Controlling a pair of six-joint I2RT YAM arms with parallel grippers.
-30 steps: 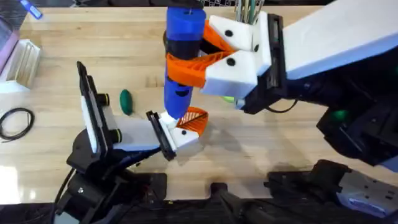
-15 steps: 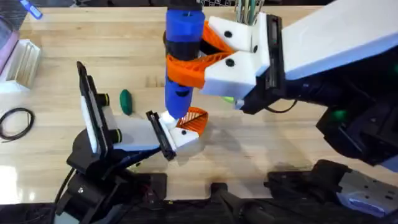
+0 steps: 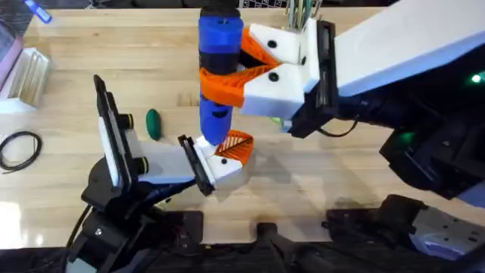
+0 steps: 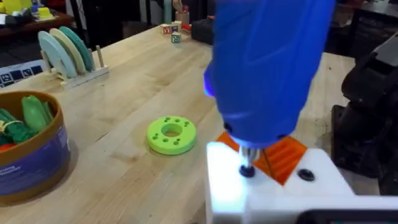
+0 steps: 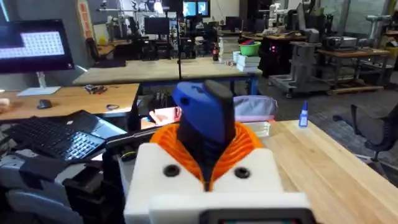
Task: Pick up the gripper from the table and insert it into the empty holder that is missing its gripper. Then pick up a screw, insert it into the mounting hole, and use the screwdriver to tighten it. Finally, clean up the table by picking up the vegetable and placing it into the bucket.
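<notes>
Wooden table (image 3: pixel 364 163) boards are stretching wide and pale under both arms. Over the middle, the right gripper (image 3: pixel 254 68) is squeezing the blue screwdriver (image 3: pixel 218 76) between its orange pads and holding it straight up. Its thin tip is sitting down on a screw in the mounting hole (image 4: pixel 247 170) of the white holder (image 3: pixel 223 168). The orange gripper (image 3: pixel 237 144) is already sitting in that holder, so the first job looks done, and the screw is looking like it is being tightened now. For the left gripper, its fingers are closed.

The little green vegetable (image 3: pixel 154 123) is lying on the table just beside the left arm, so cleaning up is not done yet. The bucket (image 4: pixel 31 155) is waiting with other toy food inside, near a lime-green disc (image 4: pixel 171 134). Plenty of bare wood is lying open around the vegetable.
</notes>
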